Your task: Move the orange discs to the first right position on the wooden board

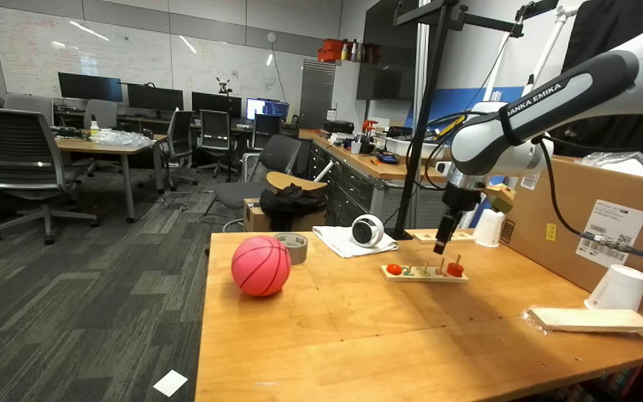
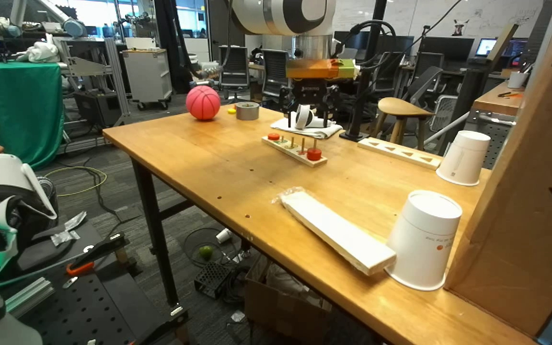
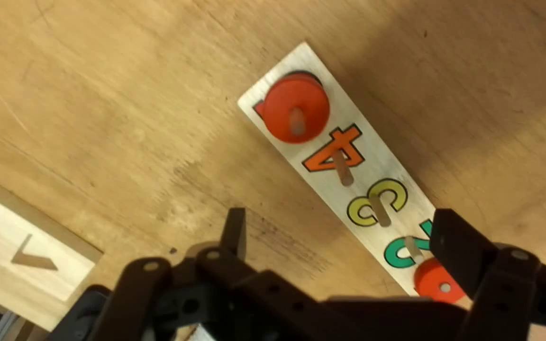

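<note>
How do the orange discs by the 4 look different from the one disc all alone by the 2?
The orange discs look like a taller pile; the lone disc looks flatter. The peg through the orange discs sticks up well above them; the peg of the lone disc barely shows. Both look round and reddish-orange, and both sit on pegs of the wooden board.

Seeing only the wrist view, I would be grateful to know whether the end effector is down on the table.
Observer: No, in both exterior views the end effector hangs above the table.
Operator: Thank you; how thick are the orange discs beside the printed 4?
Observer: From the side, they look thicker than the red piece at the other end of the wooden board.
Operator: And what stands on the table outside my picture?
Observer: Among other things, a pink ball.
</note>
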Controlling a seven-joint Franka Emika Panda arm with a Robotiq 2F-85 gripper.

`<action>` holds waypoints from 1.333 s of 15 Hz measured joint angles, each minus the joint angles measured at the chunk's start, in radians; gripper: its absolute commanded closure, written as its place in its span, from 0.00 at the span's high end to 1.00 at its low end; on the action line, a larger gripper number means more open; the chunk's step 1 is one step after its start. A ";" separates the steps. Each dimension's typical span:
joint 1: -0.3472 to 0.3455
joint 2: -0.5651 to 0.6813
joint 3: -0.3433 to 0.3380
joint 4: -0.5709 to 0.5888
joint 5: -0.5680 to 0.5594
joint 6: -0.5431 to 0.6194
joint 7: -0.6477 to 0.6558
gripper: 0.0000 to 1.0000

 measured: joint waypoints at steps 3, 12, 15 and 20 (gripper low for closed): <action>0.012 -0.002 0.041 0.000 0.000 0.016 -0.003 1.00; 0.075 0.012 0.096 0.000 -0.004 0.027 -0.047 1.00; 0.094 0.027 0.097 0.001 -0.024 0.026 -0.055 1.00; 0.104 0.070 0.097 0.023 -0.072 0.017 -0.055 1.00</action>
